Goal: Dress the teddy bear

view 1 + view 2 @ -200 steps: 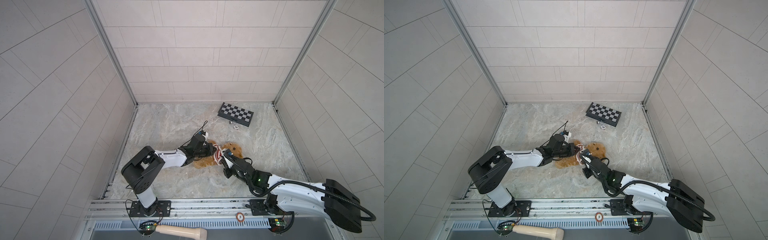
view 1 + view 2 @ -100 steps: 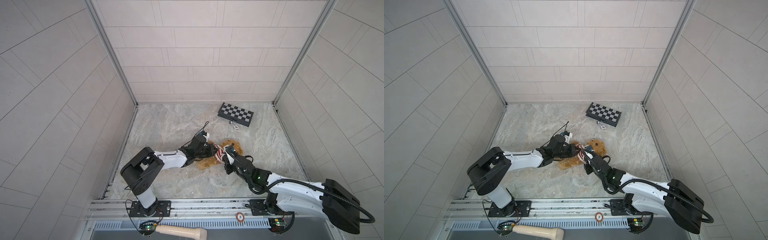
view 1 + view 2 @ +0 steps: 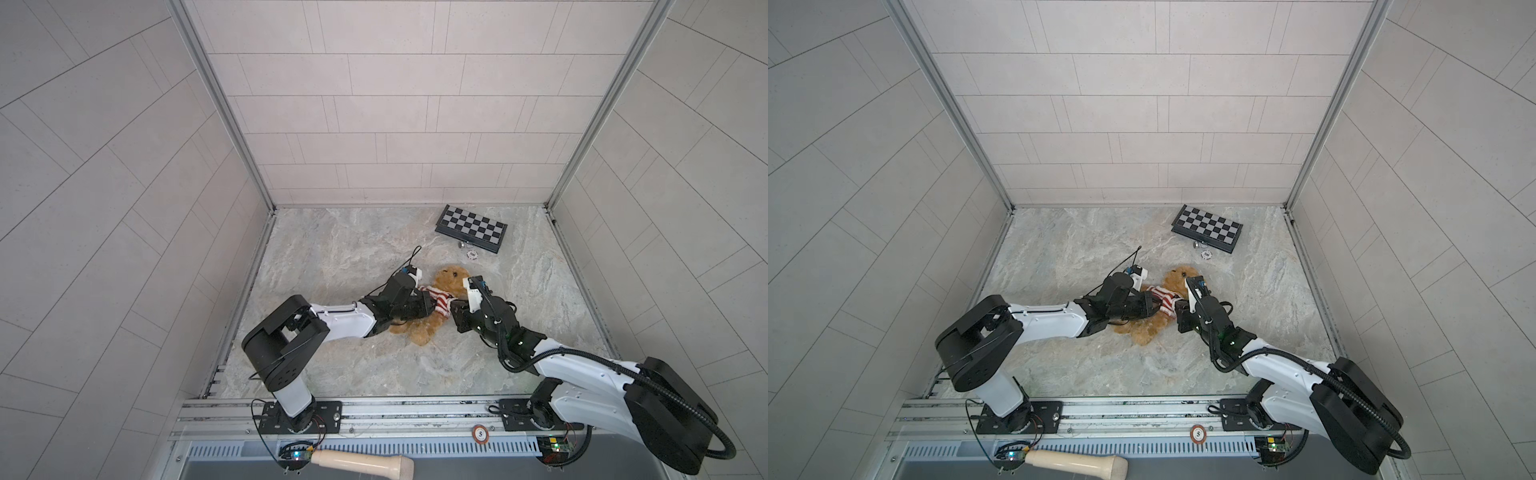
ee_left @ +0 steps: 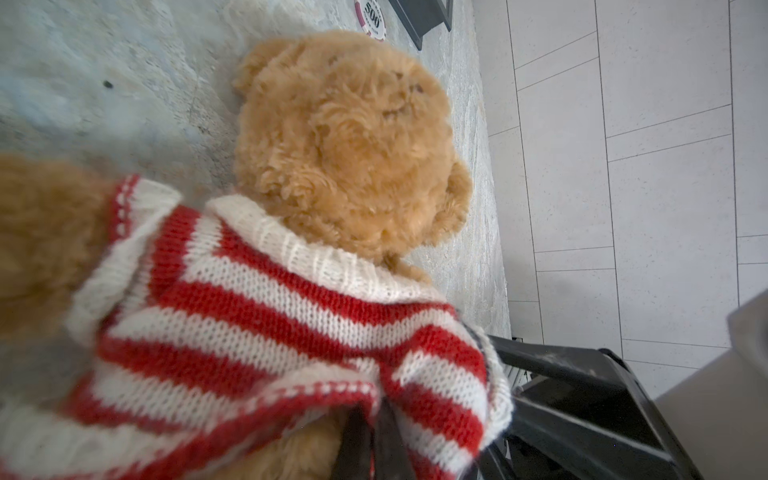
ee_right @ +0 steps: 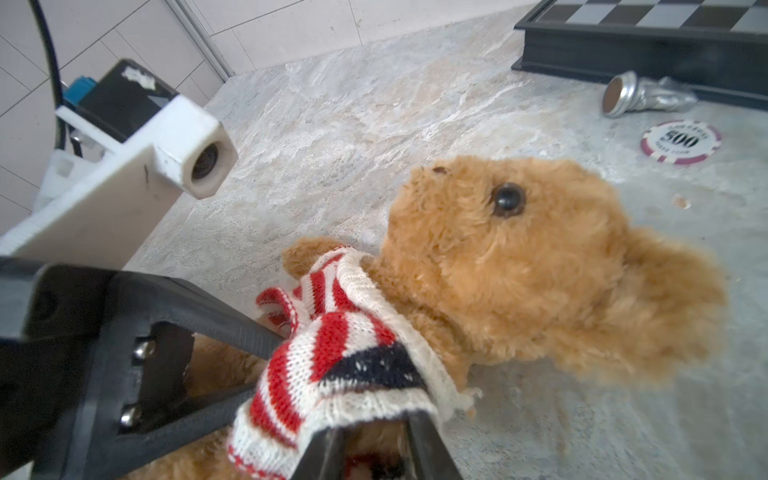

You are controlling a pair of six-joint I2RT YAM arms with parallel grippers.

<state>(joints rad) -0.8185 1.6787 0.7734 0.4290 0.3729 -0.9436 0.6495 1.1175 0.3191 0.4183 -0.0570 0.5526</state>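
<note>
Grey marbled tabletop (image 3: 353,249) enclosed by pale tiled walls, with both arms meeting at the centre of both top views. At the bottom edge of the left wrist view, the left pincer (image 4: 370,436) has its jaws pressed together on the lower hem of the red-and-white sweater (image 4: 249,332). At the bottom edge of the right wrist view, the right pincer (image 5: 374,449) shows its jaws partly spread, with the cuff of a sleeve lying across their tips; whether any knit is caught there cannot be told. Between the two pincers lies the teddy bear (image 3: 451,279), on its back at the centre of the frame, head toward the upper right and legs toward the lower left. The collar already sits around its neck, and one paw shows beyond a sleeve opening in the right wrist view; the other arm is hidden. In the top views the sweater forms only a narrow band across the chest, leaving belly and legs bare, so the task is judged well advanced, with the second arm still to bring through its sleeve and the hem to draw down over the body. Beyond the bear, toward the upper right, lie a poker chip (image 3: 471,254), a fallen silver chess piece (image 5: 644,97) and a chessboard (image 3: 471,227), all well apart from the pincers.
</note>
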